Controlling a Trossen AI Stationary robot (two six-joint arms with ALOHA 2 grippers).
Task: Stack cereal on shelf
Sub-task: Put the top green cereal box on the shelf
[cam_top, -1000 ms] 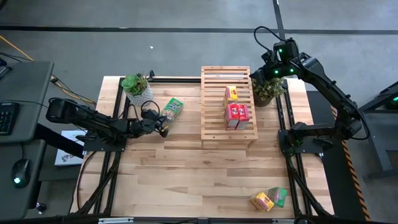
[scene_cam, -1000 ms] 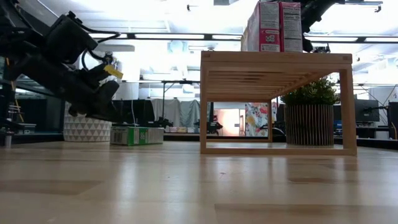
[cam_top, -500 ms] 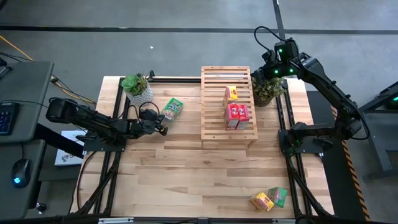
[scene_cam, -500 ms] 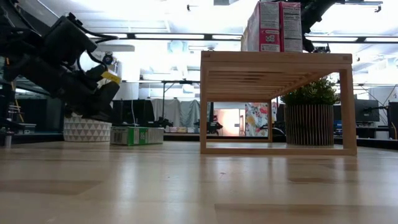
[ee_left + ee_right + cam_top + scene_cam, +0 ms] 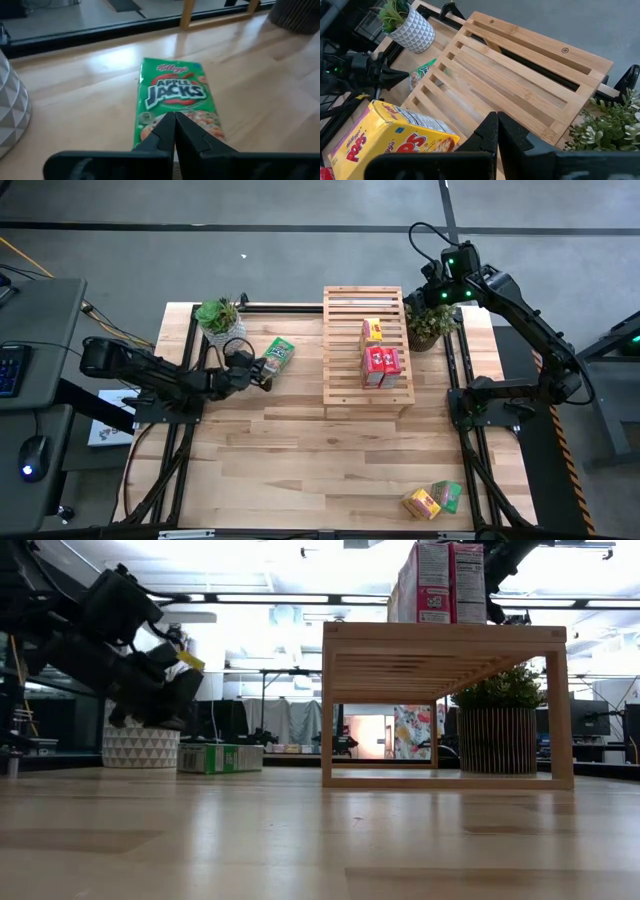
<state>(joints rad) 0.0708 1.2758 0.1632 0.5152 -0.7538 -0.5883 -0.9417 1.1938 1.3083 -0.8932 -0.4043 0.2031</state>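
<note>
A green cereal box (image 5: 279,354) lies flat on the table beside the white plant pot; it also shows in the left wrist view (image 5: 175,102) and the low view (image 5: 215,757). My left gripper (image 5: 262,377) is shut and hovers just short of that box's near end, above the table (image 5: 186,690). The slatted wooden rack (image 5: 364,348) carries two red boxes (image 5: 381,366) and one yellow box (image 5: 372,330). My right gripper (image 5: 496,122) is shut and waits high over the rack's far right corner (image 5: 432,283). A yellow box (image 5: 421,502) and a green box (image 5: 447,495) lie by the near right edge.
A white patterned plant pot (image 5: 222,322) stands left of the green box. A dark ribbed plant pot (image 5: 432,326) stands at the rack's right side. Black frame rails (image 5: 190,350) run along the table's left and right edges. Bare wood spreads across the near half of the table.
My left gripper has moved toward the far edge, nearer the green box, and has risen a little. It has stayed shut. The boxes and the rack have kept their places.
</note>
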